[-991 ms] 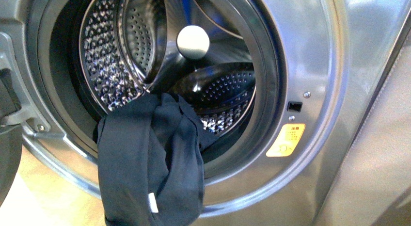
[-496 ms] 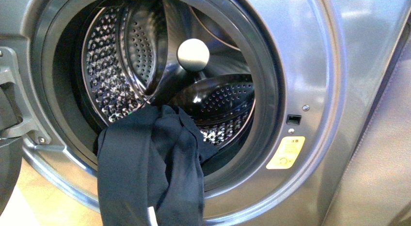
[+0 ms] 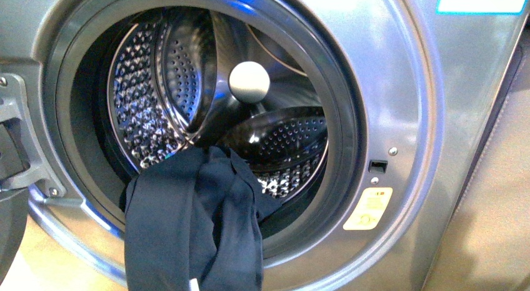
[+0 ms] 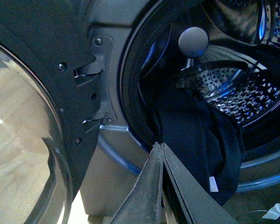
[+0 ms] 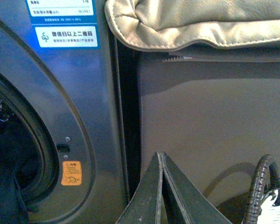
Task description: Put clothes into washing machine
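The dark navy garment (image 3: 194, 222) hangs half out of the washing machine (image 3: 400, 116), draped over the lower lip of the dark-rimmed porthole, with its top inside the shiny perforated drum (image 3: 150, 103). Its white tag (image 4: 213, 184) shows near the hanging end. The yellow sticker (image 3: 369, 208) sits right of the porthole. My left gripper (image 4: 160, 144) is shut and empty, tips just in front of the garment (image 4: 196, 140) at the porthole's lower rim. My right gripper (image 5: 160, 154) is shut and empty, pointing at the gap beside the washer (image 5: 84, 116). Neither arm shows in the front view.
The open washer door (image 4: 32, 116) with its glass bowl stands at the left on its hinge (image 3: 15, 147). A brown cabinet (image 5: 210, 126) stands right of the washer with a beige cushion (image 5: 196, 23) on top. A dark basket handle (image 5: 263, 186) is beside it.
The washer and garment have slid downward in the front view, and the white tag has nearly left the bottom edge. The garment's drape is unchanged.
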Controlling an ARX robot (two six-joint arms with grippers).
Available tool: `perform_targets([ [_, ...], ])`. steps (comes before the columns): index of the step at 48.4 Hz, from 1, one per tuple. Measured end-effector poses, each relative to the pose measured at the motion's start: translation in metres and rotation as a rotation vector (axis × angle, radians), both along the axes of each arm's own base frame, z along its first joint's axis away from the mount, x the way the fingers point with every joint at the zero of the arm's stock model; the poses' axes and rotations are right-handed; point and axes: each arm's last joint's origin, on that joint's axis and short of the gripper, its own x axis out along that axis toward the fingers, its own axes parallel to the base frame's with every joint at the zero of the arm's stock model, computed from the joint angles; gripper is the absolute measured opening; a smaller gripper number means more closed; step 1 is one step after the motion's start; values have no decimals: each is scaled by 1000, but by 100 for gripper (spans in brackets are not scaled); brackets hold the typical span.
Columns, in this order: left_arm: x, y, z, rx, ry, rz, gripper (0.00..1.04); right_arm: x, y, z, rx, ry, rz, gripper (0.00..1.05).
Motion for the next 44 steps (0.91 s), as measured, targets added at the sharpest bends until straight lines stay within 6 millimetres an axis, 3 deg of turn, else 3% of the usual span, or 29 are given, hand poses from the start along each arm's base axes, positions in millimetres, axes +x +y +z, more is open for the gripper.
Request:
perform_targets([
  [15,0,0,-12,1,2,0,4,-11,-14,-33,1,2,-4,2],
  [23,0,0,-23,2,-3,-1,4,-16,-14,-43,1,-3,-5,2],
  [44,-1,0,-22,3,-8,0,4,-31,-14,-61,1,1,-4,2],
])
